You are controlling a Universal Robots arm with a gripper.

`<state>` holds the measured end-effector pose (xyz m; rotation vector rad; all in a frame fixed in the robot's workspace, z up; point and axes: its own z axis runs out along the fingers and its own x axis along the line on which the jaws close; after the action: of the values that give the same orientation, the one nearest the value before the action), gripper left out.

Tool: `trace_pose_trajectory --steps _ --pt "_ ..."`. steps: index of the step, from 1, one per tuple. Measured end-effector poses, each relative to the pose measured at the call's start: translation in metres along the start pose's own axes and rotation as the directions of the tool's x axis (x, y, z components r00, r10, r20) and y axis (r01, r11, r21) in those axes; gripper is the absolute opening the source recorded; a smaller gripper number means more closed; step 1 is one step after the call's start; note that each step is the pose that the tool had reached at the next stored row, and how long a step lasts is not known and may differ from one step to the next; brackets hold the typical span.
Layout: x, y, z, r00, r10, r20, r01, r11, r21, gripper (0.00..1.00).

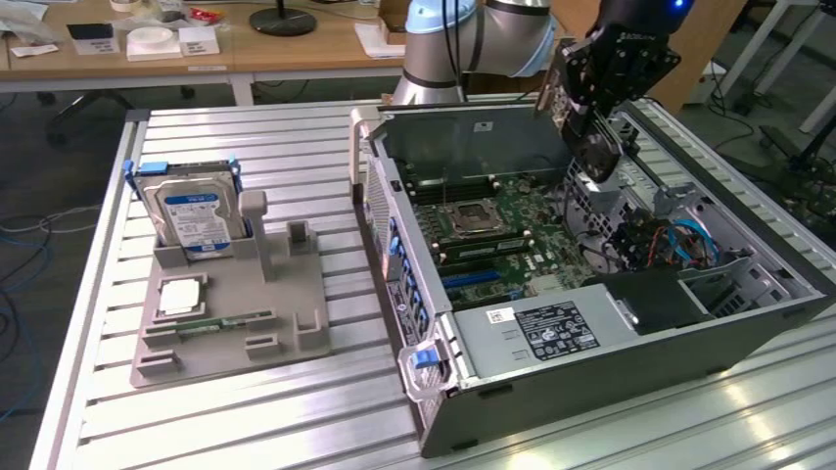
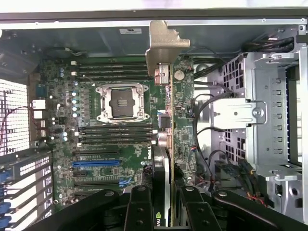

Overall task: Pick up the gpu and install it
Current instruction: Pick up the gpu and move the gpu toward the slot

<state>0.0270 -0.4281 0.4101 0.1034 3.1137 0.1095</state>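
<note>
**Card lifted and over the board, not yet seated**

Exterior view: the gripper hangs over the open computer case. Its jaws are clamped on the gpu, which stands on edge above the motherboard. The pick-up looks finished. The install does not, because the card seems to ride clear of the board. On the counter, a grey parts tray carries a hard drive with a blue-and-white label and a memory stick. The print on the drive's label and on the power supply label is too small to read.

Wrist view: the gpu shows edge-on, gripped at its near end by the gripper. Its silver bracket points toward the far case wall. It sits over the board between the processor socket and the drive cage. The blue slot is empty. A green-and-white logo fragment on the card beside the jaws is too cut off to read. A white sticker on the case wall is also illegible.
</note>
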Motion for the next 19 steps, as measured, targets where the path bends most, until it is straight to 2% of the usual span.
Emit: trace_pose_trajectory --steps 7,19 --pt "-0.004 0.0002 0.0001 1.0 0.0 0.0001 0.0 1.0 0.0 0.27" --pt "-0.032 0.0021 0.0009 1.0 0.0 0.0 0.0 1.0 -0.0002 0.27"
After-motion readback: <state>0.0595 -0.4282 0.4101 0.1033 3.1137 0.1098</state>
